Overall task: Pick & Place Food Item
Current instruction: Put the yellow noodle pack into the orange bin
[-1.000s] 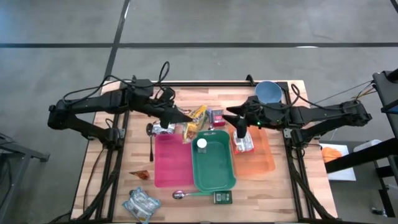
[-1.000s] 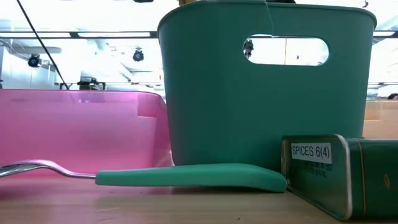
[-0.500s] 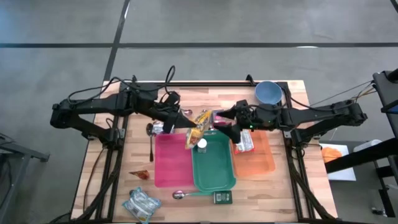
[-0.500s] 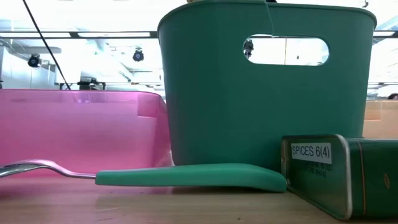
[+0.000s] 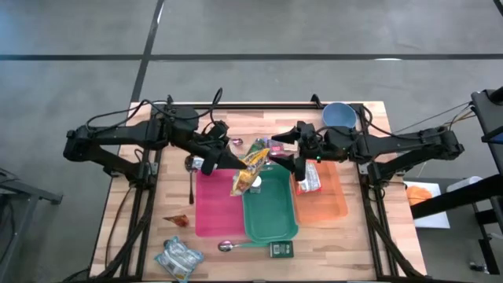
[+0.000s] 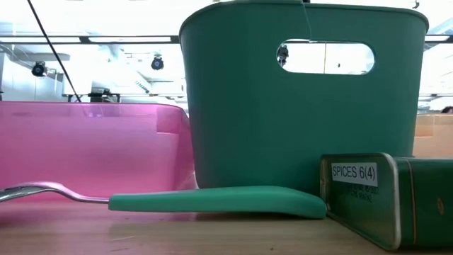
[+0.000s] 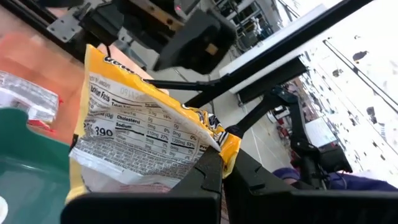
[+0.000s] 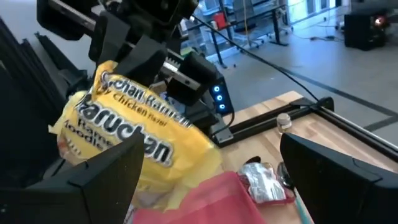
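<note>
Yellow ramen packet (image 5: 250, 165), crinkled, nutrition label showing, pinched by left pincer (image 5: 228, 159)

This looks like a robotics lab or workshop in a large industrial hall. A wooden desk (image 5: 157, 200) on a dark metal frame stands on a bare grey concrete floor (image 5: 251, 31) marked with dark lines, cables (image 5: 424, 119) trailing from the arms. Across the desk, the low view shows bright strip lights (image 6: 127, 39) and mounted cameras (image 6: 39, 69); the wrist views show more metal framing (image 7: 273, 46).
</note>
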You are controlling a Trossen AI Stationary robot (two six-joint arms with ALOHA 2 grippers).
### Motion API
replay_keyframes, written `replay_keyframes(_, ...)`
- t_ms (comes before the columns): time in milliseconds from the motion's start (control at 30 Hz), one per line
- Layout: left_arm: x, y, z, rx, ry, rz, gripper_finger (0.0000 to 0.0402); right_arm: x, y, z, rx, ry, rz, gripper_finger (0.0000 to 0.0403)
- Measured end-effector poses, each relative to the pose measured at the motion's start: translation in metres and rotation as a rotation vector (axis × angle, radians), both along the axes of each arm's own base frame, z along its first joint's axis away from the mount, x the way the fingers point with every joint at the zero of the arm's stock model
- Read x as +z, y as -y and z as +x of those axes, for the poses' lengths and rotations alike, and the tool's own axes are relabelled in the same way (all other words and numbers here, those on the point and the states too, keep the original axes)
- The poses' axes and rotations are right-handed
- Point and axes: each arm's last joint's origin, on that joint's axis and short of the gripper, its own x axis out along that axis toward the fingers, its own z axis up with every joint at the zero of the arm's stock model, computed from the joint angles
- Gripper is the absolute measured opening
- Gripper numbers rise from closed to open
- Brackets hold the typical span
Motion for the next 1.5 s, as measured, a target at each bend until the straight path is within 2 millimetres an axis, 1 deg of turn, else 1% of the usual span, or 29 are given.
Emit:
replay_keyframes(233, 0.003, 0.001, 0.001, -0.014, 0.038, 0.018, 0.0, -0.001, 0.004, 0.001, 0.103, -0.003, 0.005, 0.037)
replay_keyframes(467, 0.004, 0.001, 0.003, -0.019, 0.072, 0.042, 0.0, 0.003, 0.004, 0.002, 0.12, 0.038, 0.005, 0.037)
replay_keyframes(633, -0.001, 0.001, 0.012, -0.036, 0.071, 0.038, 0.0, 0.001, 0.002, 0.013, 0.157, 0.097, 0.014, 0.037)
replay_keyframes(800, -0.004, 0.001, 0.015, -0.042, 0.062, 0.026, 0.0, -0.005, 0.001, 0.024, 0.179, 0.092, 0.038, 0.037)
replay_keyframes(867, -0.003, 0.001, 0.014, -0.041, 0.065, 0.026, 0.0, -0.005, 0.0, 0.024, 0.215, 0.091, 0.041, 0.037)
replay_keyframes(1100, -0.002, 0.001, 0.014, -0.042, 0.072, 0.03, 0.0, -0.002, -0.001, 0.022, 0.249, 0.101, 0.042, 0.037)
replay_keyframes(1333, -0.001, 0.001, 0.013, -0.05, 0.08, 0.035, 0.0, -0.01, -0.002, 0.028, 0.28, 0.069, 0.067, 0.037)
replay_keyframes(1433, -0.001, 0.001, 0.014, -0.049, 0.083, 0.036, 0.0, -0.011, -0.002, 0.03, 0.298, 0.067, 0.068, 0.0364)
replay_keyframes(1500, -0.001, 0.001, 0.014, -0.049, 0.089, 0.036, 0.0, -0.013, -0.003, 0.03, 0.311, 0.061, 0.069, 0.0349)
